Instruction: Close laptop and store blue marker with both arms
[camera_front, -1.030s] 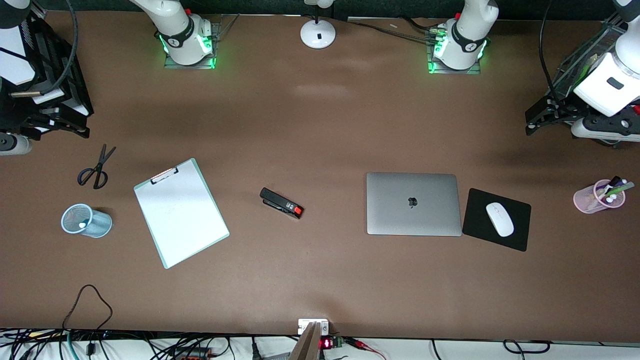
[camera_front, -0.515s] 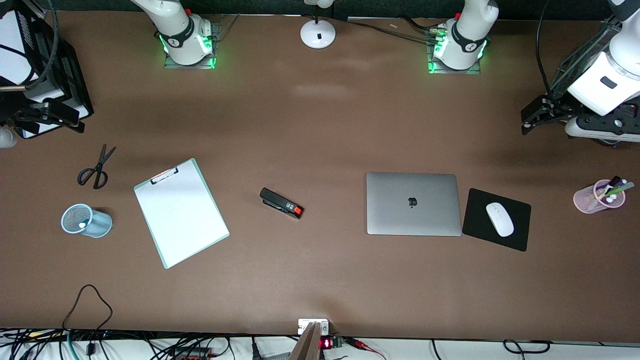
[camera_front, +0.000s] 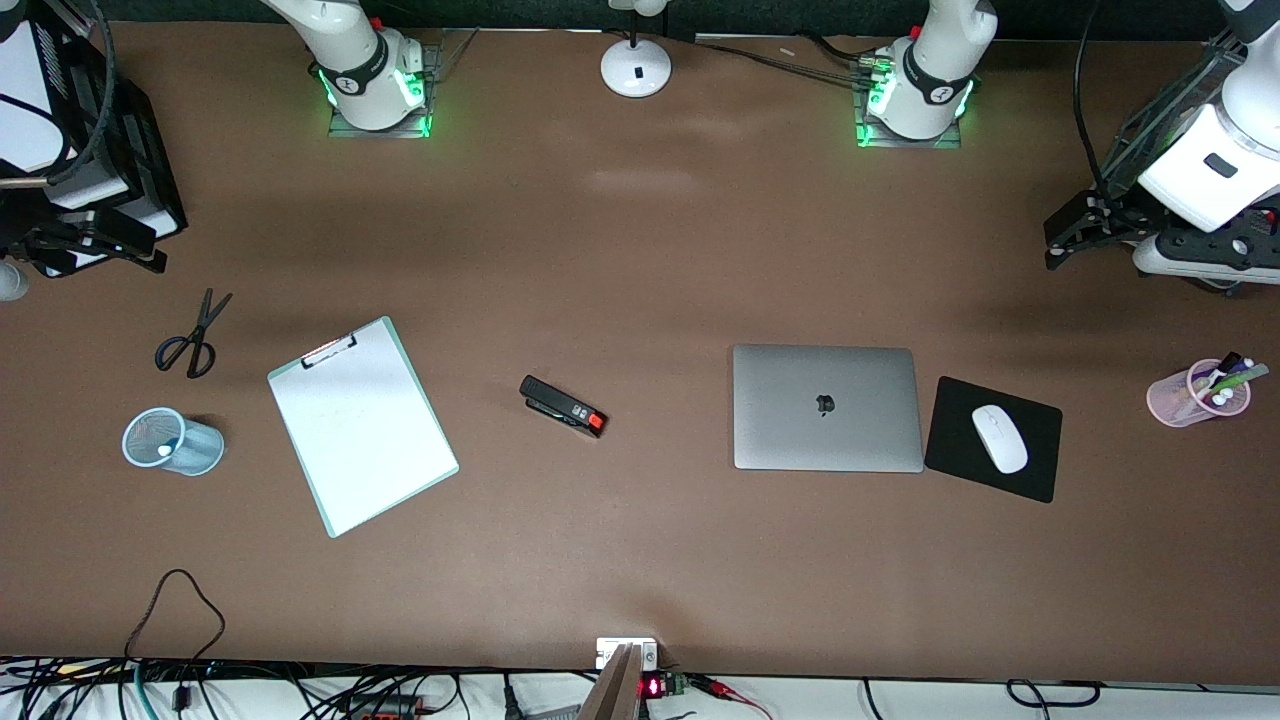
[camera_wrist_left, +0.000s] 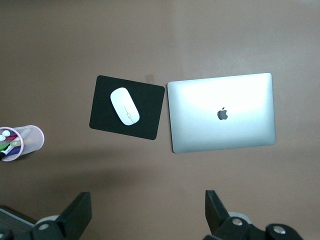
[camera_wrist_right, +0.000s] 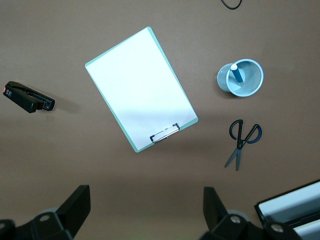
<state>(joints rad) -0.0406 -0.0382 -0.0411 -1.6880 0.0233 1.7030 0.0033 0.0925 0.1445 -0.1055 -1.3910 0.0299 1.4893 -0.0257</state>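
Lying flat with its lid down, the laptop (camera_front: 827, 407) rests on the brown table (camera_front: 640, 560) just beside the black mouse pad (camera_front: 994, 439), on the side away from the left arm's end; a white mouse (camera_front: 999, 438) sits on the pad. The left wrist view shows the lid's dark logo and both spread fingers of the left gripper (camera_wrist_left: 145, 220), empty and high over bare table near the pad; the front view shows that gripper plainly, black on its white arm over the table. A pink pen cup (camera_front: 1195, 392) stands toward the left arm's end from the pad. Only the right wrist view reveals the blue marker (camera_wrist_right: 236, 73) standing inside the blue mesh cup (camera_wrist_right: 240, 78), near the scissors (camera_wrist_right: 242, 140) and clipboard (camera_wrist_right: 141, 89). The right gripper (camera_wrist_right: 146, 215) hangs open and empty above them.
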